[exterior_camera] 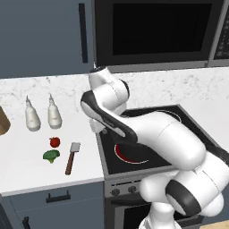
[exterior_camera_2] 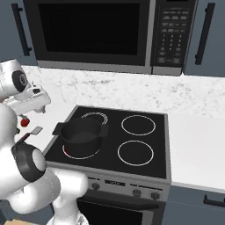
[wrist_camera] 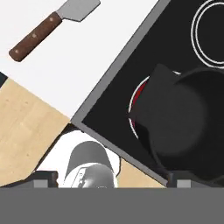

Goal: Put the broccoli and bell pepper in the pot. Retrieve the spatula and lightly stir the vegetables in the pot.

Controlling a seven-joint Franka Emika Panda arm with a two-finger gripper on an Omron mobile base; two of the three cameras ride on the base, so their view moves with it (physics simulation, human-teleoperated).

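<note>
Pot (wrist_camera: 183,118) sits just beyond the open gripper (wrist_camera: 111,180) (spatula (wrist_camera: 48,27) apart).

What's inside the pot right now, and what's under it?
The pot looks empty: bare dark interior, though its near wall hides part of the floor. The broccoli and bell pepper lie on the counter. Under the pot, a red glowing burner ring peeks out; the rest is covered.

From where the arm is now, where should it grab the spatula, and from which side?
Take the spatula by the middle of its wooden handle, coming straight down from above. It lies flat on the white counter, blade pointing toward the wall, so the claw should close across the handle's narrow width. The broccoli sits close on one side, so stay toward the handle's near end.
</note>
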